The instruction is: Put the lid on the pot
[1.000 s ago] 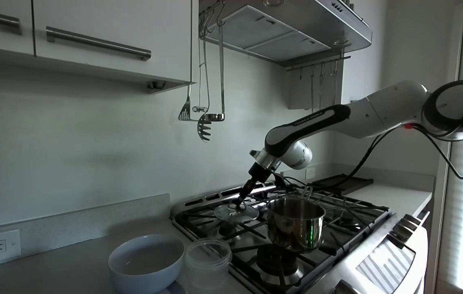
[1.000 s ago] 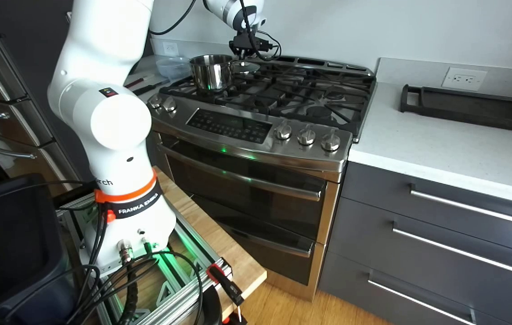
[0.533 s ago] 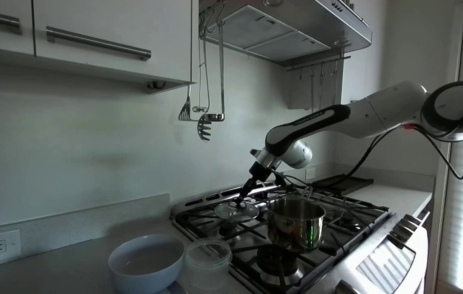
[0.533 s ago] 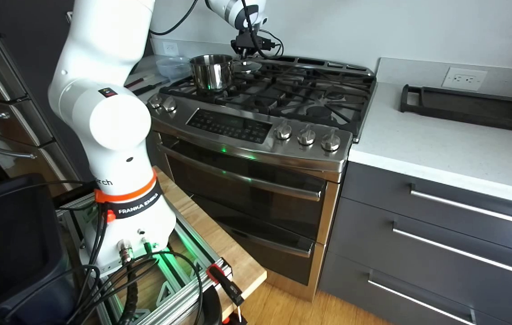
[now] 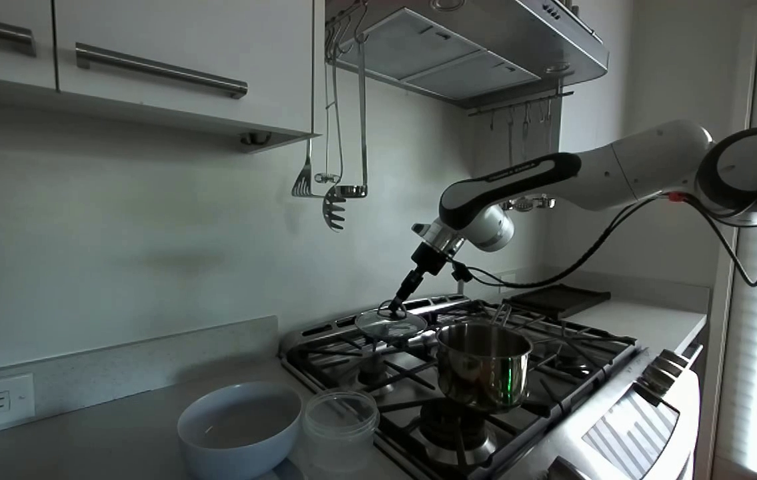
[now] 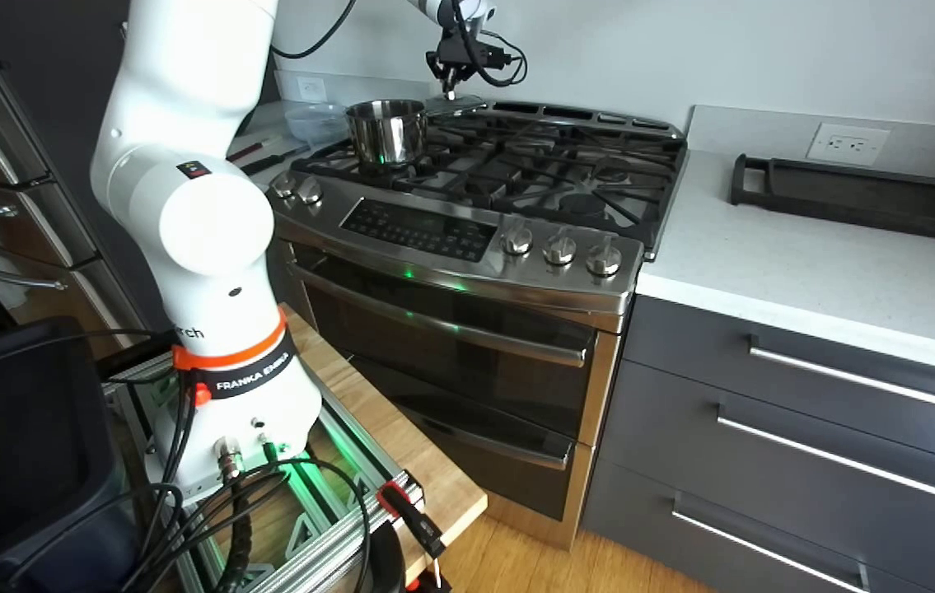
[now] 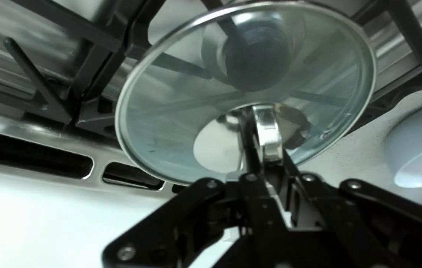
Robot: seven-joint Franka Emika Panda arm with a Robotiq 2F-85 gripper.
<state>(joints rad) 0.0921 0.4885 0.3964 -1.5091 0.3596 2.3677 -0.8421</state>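
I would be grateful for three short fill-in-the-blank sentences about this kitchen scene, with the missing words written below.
1. The jaws are closed on the lid by its ____.
2. The shiny steel ____ on the stove has no lid on it.
3. Beside the translucent container stands a wide white ____.

Missing words: handle; pot; bowl.

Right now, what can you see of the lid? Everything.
The lid is round and shallow, see-through with a greenish tint, glass by its look, with a silvery rim. A shiny metal loop handle stands at its centre, over what looks like a polished round plate. The gripper is shut on that handle. The lid appears to hang clear of the stove grates, slightly tilted, beside the pot, not over it.
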